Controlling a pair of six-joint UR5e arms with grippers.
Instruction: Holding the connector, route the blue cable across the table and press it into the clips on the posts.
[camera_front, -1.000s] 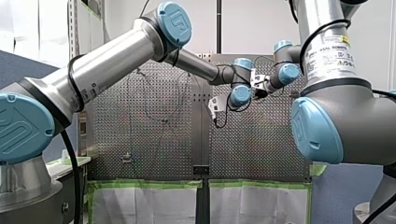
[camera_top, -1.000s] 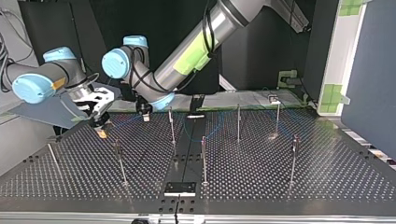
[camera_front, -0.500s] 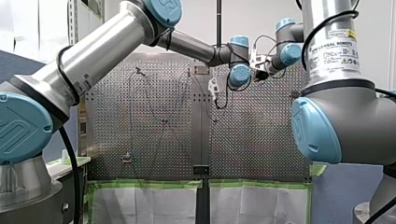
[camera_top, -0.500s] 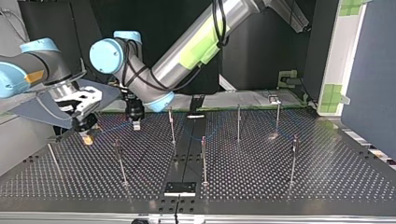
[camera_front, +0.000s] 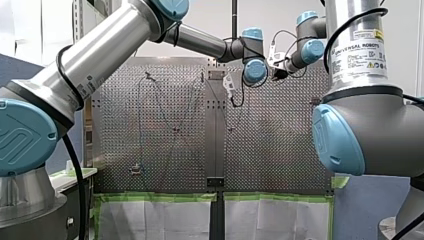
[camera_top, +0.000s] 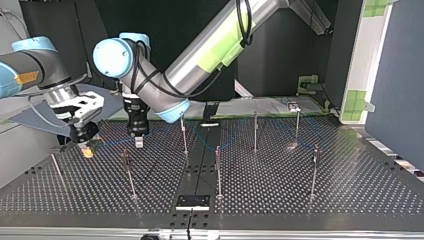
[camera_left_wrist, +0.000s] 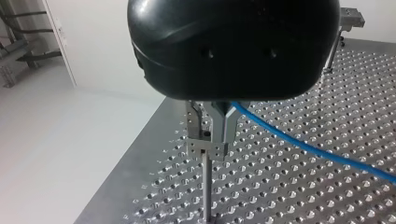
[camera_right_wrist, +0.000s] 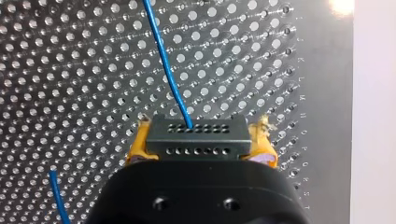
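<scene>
In the right wrist view my right gripper, with yellow pads, is shut on a dark grey connector. The blue cable leaves the connector and runs off over the perforated table. My left gripper has its metal fingers shut on the blue cable, just above the clip on a thin post. At the top view's left my right gripper hangs low over the table. My left gripper is beside it, over a post.
Several more thin posts stand across the table, some with clips at their tops. A black plate lies near the top view's bottom edge. The table's edge runs close beside my left gripper, with white floor beyond it.
Both arms have moved up. My left gripper is over the post with the cable. The right gripper still holds the connector.
</scene>
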